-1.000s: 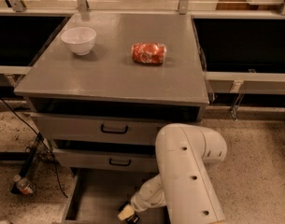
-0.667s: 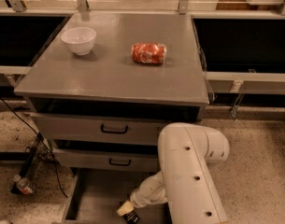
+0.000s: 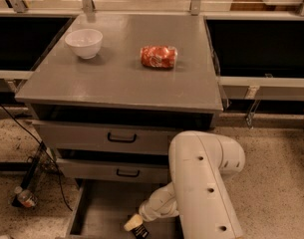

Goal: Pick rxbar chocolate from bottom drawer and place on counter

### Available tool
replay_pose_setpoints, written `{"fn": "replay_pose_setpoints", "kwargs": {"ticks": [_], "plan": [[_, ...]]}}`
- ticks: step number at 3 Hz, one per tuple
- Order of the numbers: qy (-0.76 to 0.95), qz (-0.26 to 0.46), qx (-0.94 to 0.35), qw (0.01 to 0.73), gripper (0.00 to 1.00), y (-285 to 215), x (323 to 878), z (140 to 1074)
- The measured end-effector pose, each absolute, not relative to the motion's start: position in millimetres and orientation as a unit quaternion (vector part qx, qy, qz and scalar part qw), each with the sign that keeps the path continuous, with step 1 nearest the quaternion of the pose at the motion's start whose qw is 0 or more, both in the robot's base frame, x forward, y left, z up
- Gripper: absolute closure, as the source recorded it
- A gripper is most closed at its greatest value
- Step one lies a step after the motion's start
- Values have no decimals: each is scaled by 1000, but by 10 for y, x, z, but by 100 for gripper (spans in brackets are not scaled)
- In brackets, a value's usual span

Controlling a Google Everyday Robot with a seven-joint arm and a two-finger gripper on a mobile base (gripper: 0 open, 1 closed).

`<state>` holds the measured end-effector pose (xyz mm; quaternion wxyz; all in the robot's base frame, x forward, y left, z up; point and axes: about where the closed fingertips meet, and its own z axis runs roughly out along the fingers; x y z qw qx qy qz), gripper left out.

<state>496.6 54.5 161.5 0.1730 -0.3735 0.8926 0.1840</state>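
The bottom drawer [image 3: 99,210] is pulled out at the lower edge of the view, showing its flat grey floor. My white arm reaches down into it, and my gripper [image 3: 134,226] sits low over the drawer floor at the picture's bottom edge. A small dark piece [image 3: 141,232] shows at the gripper's tip; I cannot tell whether it is the rxbar chocolate or part of the gripper. The counter [image 3: 116,78] is the grey cabinet top above.
A white bowl [image 3: 84,42] stands at the counter's back left and a red-orange shiny soda can [image 3: 158,56] lies near its middle. Two shallower drawers with black handles [image 3: 121,138] are above. Cables and a bottle [image 3: 26,198] lie on the floor to the left.
My gripper has shifted slightly to the left inside the bottom drawer. The items on the counter have not moved.
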Motion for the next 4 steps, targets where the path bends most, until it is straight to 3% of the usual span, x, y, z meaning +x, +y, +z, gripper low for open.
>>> {"fn": "replay_pose_setpoints", "kwargs": {"ticks": [3,4], "plan": [[898,170,-373,158,0,553,4897,1492],[898,170,-373,158,12,553,4897,1491]]}}
